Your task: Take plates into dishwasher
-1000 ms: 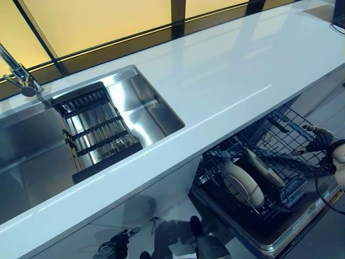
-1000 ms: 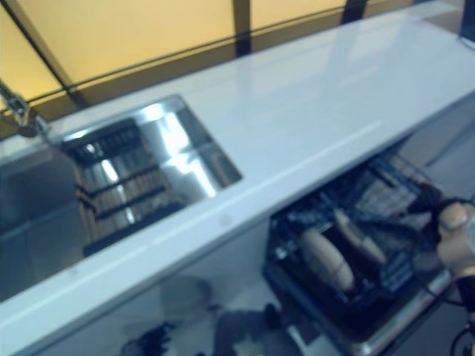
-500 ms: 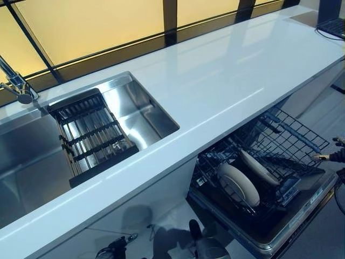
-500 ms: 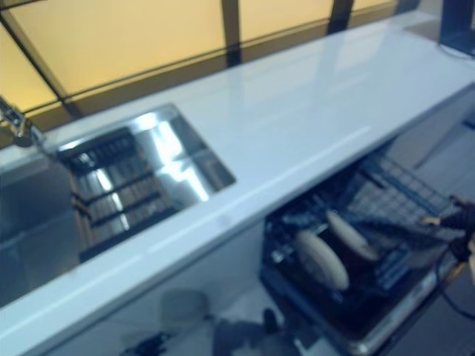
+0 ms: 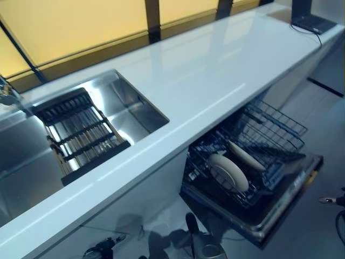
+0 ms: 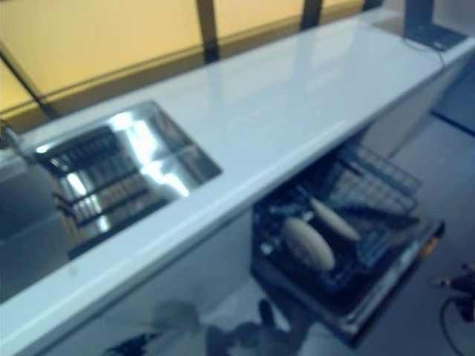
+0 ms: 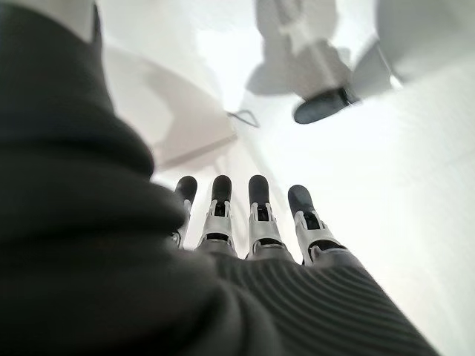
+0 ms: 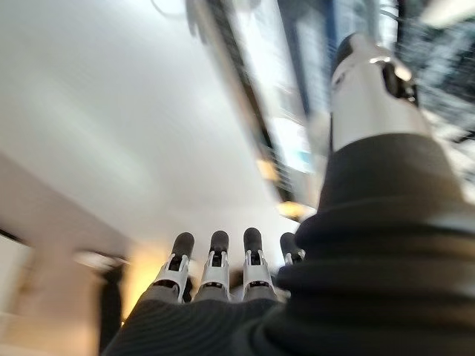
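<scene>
Two plates stand on edge in the lower rack of the dishwasher, side by side and tilted, the rounder-looking one nearer the sink end, the second plate just beside it toward the far end of the rack. The rack is pulled out over the lowered dishwasher door, below the front edge of the white worktop. The rest of the rack's wire grid toward the far end carries no plate that can be made out.

A stainless sink is let into the worktop toward its left end. A dark slatted drainer rack lies across the sink basin, with no plate seen on it. Part of a tap shows at the left edge, behind the sink. A dark item with a cable sits at the far right corner of the worktop.

The left robot hand shows in its own wrist view with fingers straight in a row, holding nothing, a pale floor past them. The right robot hand likewise shows straight fingers and an extended thumb, empty. In the head views only a fingertip of the right robot hand shows at the right edge, well apart from the dishwasher door.
</scene>
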You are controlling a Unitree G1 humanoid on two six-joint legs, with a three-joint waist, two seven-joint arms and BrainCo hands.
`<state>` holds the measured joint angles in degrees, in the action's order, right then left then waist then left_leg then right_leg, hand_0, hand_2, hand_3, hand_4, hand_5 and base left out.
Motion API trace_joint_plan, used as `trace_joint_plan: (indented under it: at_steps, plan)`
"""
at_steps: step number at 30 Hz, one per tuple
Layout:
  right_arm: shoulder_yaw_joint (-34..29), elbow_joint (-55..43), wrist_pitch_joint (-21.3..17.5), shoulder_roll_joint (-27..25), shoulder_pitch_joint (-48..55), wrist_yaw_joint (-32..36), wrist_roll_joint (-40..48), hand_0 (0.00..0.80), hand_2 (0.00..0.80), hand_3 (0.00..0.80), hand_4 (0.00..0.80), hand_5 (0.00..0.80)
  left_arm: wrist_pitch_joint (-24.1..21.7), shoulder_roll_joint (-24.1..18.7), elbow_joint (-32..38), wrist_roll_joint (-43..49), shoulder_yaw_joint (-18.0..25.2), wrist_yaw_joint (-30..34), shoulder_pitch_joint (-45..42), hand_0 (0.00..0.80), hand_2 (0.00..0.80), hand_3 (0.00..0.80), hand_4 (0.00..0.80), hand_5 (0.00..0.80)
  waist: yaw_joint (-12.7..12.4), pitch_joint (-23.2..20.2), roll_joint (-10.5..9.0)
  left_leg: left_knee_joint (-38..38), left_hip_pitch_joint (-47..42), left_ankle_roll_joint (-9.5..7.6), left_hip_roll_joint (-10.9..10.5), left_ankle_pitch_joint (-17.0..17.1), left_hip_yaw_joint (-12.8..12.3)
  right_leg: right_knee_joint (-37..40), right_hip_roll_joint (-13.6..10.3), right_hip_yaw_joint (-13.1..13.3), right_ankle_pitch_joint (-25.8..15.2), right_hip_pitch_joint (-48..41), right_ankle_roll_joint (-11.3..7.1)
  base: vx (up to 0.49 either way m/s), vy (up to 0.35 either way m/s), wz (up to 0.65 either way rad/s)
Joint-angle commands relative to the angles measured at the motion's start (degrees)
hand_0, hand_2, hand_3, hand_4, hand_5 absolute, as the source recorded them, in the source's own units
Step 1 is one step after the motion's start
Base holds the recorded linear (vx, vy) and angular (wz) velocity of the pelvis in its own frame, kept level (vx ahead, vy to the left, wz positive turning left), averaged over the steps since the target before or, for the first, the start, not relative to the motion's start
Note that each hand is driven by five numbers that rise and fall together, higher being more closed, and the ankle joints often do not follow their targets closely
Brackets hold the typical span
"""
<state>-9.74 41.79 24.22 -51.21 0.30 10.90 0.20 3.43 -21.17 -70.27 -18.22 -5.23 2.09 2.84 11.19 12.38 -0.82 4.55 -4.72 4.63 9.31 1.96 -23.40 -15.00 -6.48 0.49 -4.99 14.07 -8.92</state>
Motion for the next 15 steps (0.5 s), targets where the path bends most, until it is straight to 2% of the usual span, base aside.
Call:
trace_joint_plan:
  at_steps: [1, 3, 4, 5, 6, 7, 10, 15]
  plan:
    - [1.1, 5.68, -2.26, 0.92, -4.01, 0.08, 3.15, 0.0, 0.0, 0.0, 0.0, 0.0, 0.55, -4.76, -0.57, -3.58, 3.41, -0.09, 2.8, 0.0, 0.0, 0.0, 0.0, 0.0, -5.81, -0.25, -3.48, -7.74, 8.69, -5.19, -1.77, -2.46, 11.3, -0.3, -6.33, 0.74, -1.23, -9.95, 1.03, -0.35, -0.414, -0.23]
    - [2.01, 12.61, -3.6, 2.56, -6.27, -0.95, 6.15, 0.0, 0.0, 0.0, 0.0, 0.0, 0.61, -6.56, -1.75, -4.46, 3.48, 0.92, 5.56, 0.0, 0.0, 0.0, 0.0, 0.0, -8.75, -0.56, -5.15, -14.62, 16.95, -4.65, -0.29, -2.01, 11.62, 4.7, -6.55, -1.88, 1.49, -16.15, 1.11, -0.358, -0.472, -0.15]
    - [3.29, 15.79, -4.39, 3.6, -7.81, -2.04, 6.89, 0.0, 0.0, 0.0, 0.0, 0.0, 0.47, -7.12, -2.13, -6.09, 3.47, 1.18, 6.62, 0.0, 0.0, 0.0, 0.0, 0.0, -10.08, -0.24, -5.78, -17.54, 19.28, -3.33, 1.4, -2.99, 11.68, 7.29, -6.55, -3.89, 3.9, -17.77, 0.29, -0.301, -0.409, -0.02]
    - [4.17, 17.3, -4.66, 4.14, -8.99, -2.28, 7.23, 0.0, 0.0, 0.0, 0.0, 0.0, 0.35, -7.4, -2.29, -7.76, 3.54, 1.05, 7.1, 0.0, 0.0, 0.0, 0.0, 0.0, -10.47, 0.24, -5.8, -18.39, 20.32, -3.34, 2.35, -2.03, 11.31, 8.34, -6.02, -4.54, 4.02, -18.11, 0.18, -0.229, -0.356, -0.04]
    - [5.07, 18.32, -4.66, 4.88, -9.5, -2.68, 7.94, 0.0, 0.0, 0.0, 0.0, 0.0, 0.43, -7.81, -2.37, -9.48, 3.75, 1.08, 7.62, 0.0, 0.0, 0.0, 0.0, 0.0, -10.94, 0.51, -6.06, -18.73, 21.23, -2.84, 2.98, -1.59, 12.26, 9.71, -5.24, -4.24, 5.11, -18.87, -0.55, -0.273, -0.373, -0.13]
    - [5.54, 20.61, -4.69, 5.77, -9.77, -2.97, 9.23, 0.0, 0.0, 0.0, 0.0, 0.0, 0.52, -8.01, -2.35, -12.65, 4.22, 1.12, 8.78, 0.0, 0.0, 0.0, 0.0, 0.0, -11.65, 0.77, -6.34, -18.06, 22.34, -1.43, 4.13, 0.26, 13.18, 11.63, -4.34, -5.39, 5.88, -19.51, -0.79, -0.241, -0.342, -0.1]
    - [3.72, 23.52, -4.61, 6.8, -8.53, -3.69, 9.03, 0.0, 0.0, 0.0, 0.0, 0.0, -0.84, -5.42, -2.05, -12.77, 4.83, 1.81, 8.53, 0.0, 0.0, 0.0, 0.0, 0.0, -11.95, 0.98, -5.88, -14.74, 20.99, -0.1, 3.93, 2.31, 13.27, 13.21, -4.1, -6.75, 6.24, -20.81, -0.97, -0.131, -0.142, -0.1]
    - [2.67, 25.42, -3.6, 7.31, -7.55, -2.42, 8.95, 0.0, 0.0, 0.0, 0.0, 0.0, -1.39, -3.5, -2.42, -12.01, 4.3, 2.37, 8.08, 0.0, 0.0, 0.0, 0.0, 0.0, -11.81, -0.4, -5.06, -11.56, 18.95, -0.21, 2.34, 3.01, 14.38, 11.7, -5.08, -6.8, 7.45, -21.01, -1.09, -0.078, 0.004, 0.1]
